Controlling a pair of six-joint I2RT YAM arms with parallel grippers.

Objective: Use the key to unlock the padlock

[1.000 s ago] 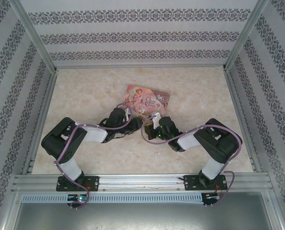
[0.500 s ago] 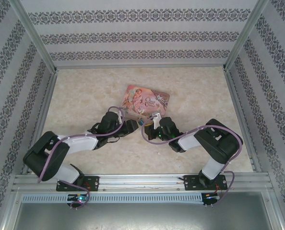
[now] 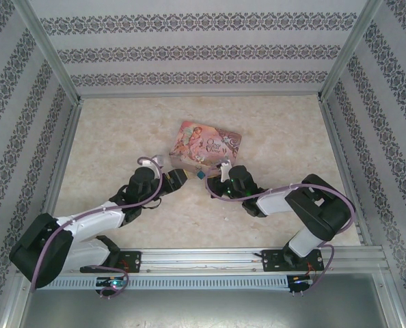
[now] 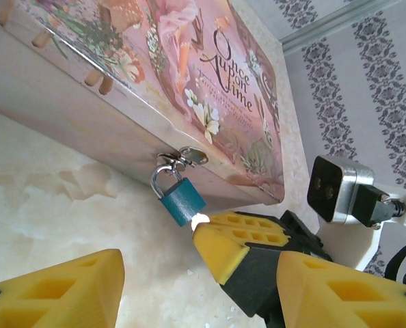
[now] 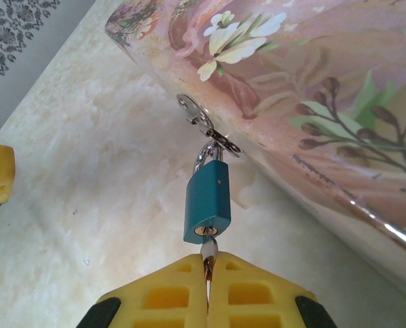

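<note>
From above, the padlock (image 3: 200, 175) is hanging at the tin's (image 3: 210, 140) 6 o'clock edge; the left end effector (image 3: 178, 179) is gaping empty at its 9 o'clock, the right end effector (image 3: 210, 181) nearer at 5 o'clock. The left wrist is showing a teal body and silvery shackle dangling over the counter (image 4: 66, 212). The right wrist is showing the right one clamping the key (image 5: 208, 253), its axis running 6-to-12 into the keyhole.

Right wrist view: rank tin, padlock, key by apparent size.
1. Pink tin: largest, runs past the frame edge.
2. Padlock: teal body plus shackle.
3. Key: a sliver, partly hidden in the right gripper.
</note>
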